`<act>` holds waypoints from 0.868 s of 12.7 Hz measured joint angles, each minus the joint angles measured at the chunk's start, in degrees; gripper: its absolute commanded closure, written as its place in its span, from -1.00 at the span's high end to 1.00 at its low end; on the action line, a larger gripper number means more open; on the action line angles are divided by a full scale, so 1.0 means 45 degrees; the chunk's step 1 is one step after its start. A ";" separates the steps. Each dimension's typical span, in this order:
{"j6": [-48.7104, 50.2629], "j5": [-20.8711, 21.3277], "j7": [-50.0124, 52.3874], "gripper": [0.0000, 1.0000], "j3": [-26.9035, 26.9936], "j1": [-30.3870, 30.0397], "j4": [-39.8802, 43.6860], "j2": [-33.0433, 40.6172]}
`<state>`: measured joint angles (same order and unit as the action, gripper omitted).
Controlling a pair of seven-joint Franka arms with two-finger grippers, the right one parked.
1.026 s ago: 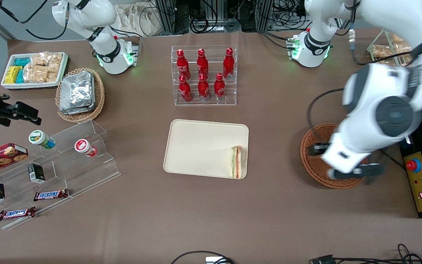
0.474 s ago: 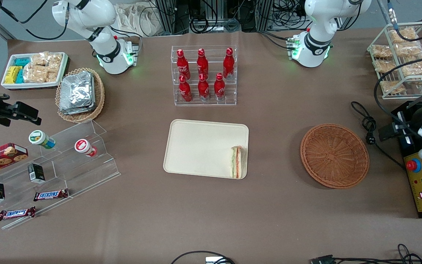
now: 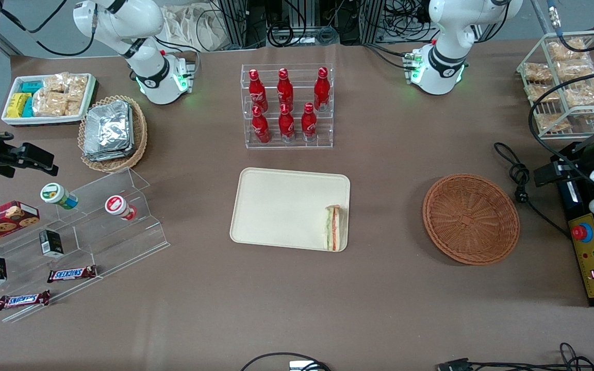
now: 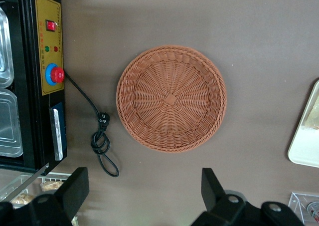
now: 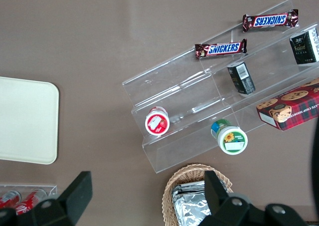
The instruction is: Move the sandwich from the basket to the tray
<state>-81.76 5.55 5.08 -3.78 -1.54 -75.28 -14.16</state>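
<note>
Front view: sandwich [image 3: 333,227] lies in tray [image 3: 276,206], tucked at its 4 o'clock corner against the rim. Basket [image 3: 471,218] empty, well apart toward the working arm's end.

Left wrist view: gripper [image 4: 144,198] high above the basket [image 4: 171,98], fingers [image 4: 76,188] spread wide, holding nothing.

Risk: sandwich sits at the rim; a knock to the tray might tip it out.
</note>
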 measured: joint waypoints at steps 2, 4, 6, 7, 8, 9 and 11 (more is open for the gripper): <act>-0.0069 0.0000 0.0000 1.00 0.0000 -0.0033 -0.0564 0.0312; -0.0342 0.0000 0.0000 1.00 0.0000 -0.0063 -0.1184 0.0732; -0.1101 -0.0019 0.0000 1.00 -0.0001 -0.0073 -0.2217 0.1456; -0.1352 -0.0114 0.0008 1.00 -0.0001 -0.0085 -0.2733 0.1850; -0.1404 -0.0385 0.0017 1.00 -0.0001 -0.0107 -0.3072 0.2150; -0.1354 -0.0700 0.0035 1.00 -0.0001 -0.0131 -0.3276 0.2358; -0.1237 -0.0901 0.0232 1.00 -0.0078 -0.0279 -0.3454 0.2512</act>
<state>-87.33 1.50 6.13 -4.13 -2.79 -90.83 -2.85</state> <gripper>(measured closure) 0.000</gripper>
